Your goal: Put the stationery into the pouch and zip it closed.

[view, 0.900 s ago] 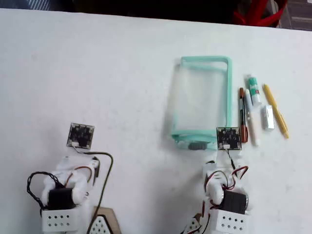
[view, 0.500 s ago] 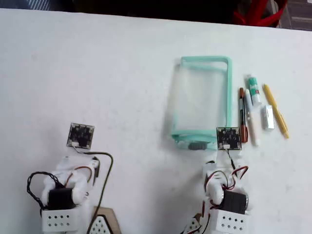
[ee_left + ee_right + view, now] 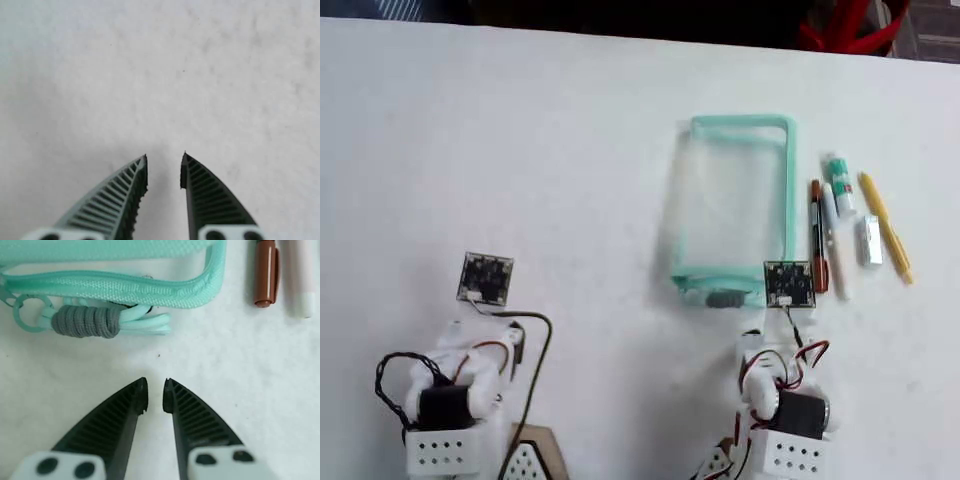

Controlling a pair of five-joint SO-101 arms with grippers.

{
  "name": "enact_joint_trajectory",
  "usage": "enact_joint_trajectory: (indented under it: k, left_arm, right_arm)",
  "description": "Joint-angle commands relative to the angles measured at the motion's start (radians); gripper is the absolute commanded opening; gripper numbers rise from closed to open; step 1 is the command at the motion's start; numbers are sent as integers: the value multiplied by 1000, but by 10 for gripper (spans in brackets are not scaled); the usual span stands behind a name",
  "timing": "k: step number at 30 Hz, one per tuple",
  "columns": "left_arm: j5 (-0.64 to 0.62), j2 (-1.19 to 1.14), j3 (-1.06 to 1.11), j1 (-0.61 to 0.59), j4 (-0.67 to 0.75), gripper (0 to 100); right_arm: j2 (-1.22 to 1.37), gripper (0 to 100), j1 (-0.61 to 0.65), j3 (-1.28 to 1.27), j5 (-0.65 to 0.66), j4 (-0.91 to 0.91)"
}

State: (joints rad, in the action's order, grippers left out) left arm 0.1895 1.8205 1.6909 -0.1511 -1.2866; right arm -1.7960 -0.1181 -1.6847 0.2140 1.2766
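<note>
A mint-green pouch [image 3: 735,205] with a clear face lies flat on the white table. Its zipper end [image 3: 115,287] faces my right gripper [image 3: 155,390], with a grey-wrapped cord pull [image 3: 85,322] hanging out. The right gripper hovers just short of that pull, open by a narrow gap and holding nothing. Right of the pouch lie a brown marker [image 3: 817,235], a white pen [image 3: 832,240], a green-and-white tube [image 3: 839,185], a yellow pen [image 3: 885,228] and a small white block [image 3: 868,242]. Over bare table at the lower left, my left gripper [image 3: 163,162] is slightly open and holds nothing.
Both arm bases stand at the near table edge, the left arm [image 3: 450,400] and the right arm [image 3: 785,410]. A dark cable [image 3: 535,370] loops beside the left arm. Dark floor and a red object [image 3: 850,25] lie past the far edge.
</note>
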Motion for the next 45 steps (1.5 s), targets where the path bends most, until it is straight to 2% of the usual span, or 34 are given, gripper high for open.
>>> enact_joint_trajectory:
  k: [1,45]
  left_arm:
    - [-11,2,2,-4,-2,124]
    - [-6,2,2,1,-2,126]
  right_arm:
    - [-4,65,-7,-6,6,-7]
    - [-4,65,5,-6,6,-7]
